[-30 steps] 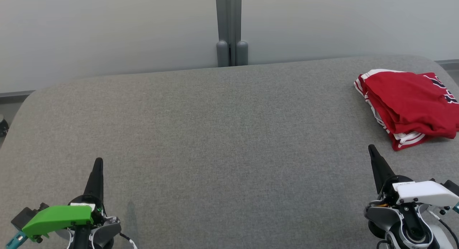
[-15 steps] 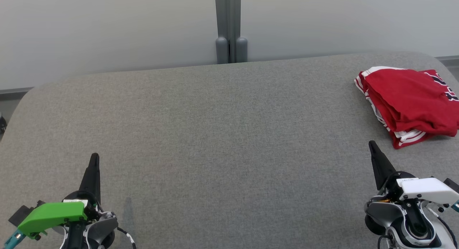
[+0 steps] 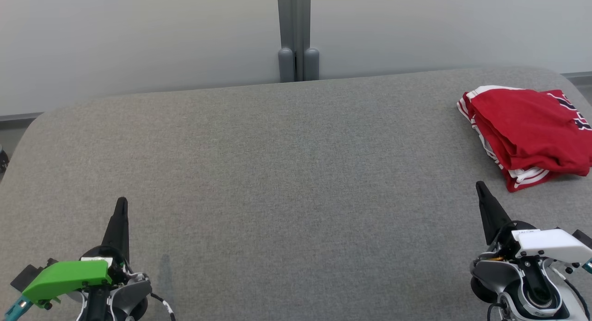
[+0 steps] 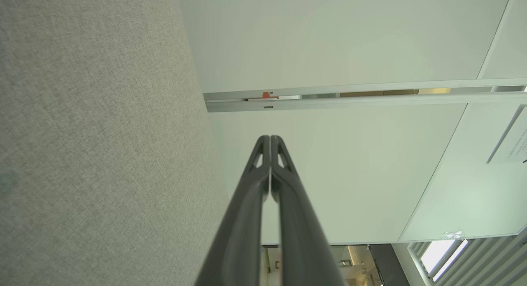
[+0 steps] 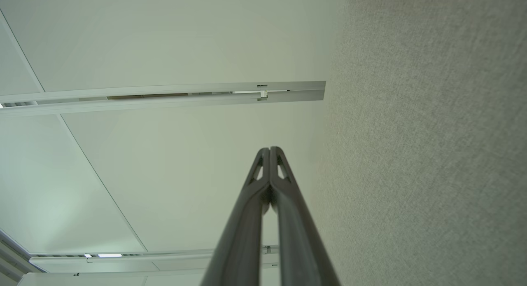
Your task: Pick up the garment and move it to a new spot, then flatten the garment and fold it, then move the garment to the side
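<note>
free: grey surface [image 3: 277, 173] centre, left | obstacle: garment [image 3: 527, 126] far right

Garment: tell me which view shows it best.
Head view. The garment lies there folded on the table, its right edge cut by the frame. The wrist views give table and wall beyond each gripper's shut fingers.
</note>
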Motion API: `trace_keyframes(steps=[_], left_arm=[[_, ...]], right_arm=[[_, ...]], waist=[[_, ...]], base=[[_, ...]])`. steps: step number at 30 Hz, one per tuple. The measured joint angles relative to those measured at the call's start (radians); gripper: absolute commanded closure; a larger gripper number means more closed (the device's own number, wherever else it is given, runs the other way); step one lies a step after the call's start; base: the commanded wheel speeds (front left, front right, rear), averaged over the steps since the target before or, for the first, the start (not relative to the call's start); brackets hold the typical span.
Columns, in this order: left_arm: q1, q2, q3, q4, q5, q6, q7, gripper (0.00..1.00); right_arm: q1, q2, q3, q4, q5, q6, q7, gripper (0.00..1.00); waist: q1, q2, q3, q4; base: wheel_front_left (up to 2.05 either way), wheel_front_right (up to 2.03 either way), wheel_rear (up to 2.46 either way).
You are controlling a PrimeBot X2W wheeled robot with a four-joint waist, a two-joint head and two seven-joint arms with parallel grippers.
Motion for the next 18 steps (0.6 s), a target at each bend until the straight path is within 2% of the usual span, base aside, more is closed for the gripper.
trace_keyframes(steps=[18], left_arm=[[0.0,-0.002,0.004,0.0,0.002,0.0,0.003,1.0]], right_arm=[[0.0,0.0,-0.001,0.0,0.0,0.0,0.001,1.0]], waist=[[0.0,0.0,0.0,0.0]], base=[[0.0,0.0,0.0]])
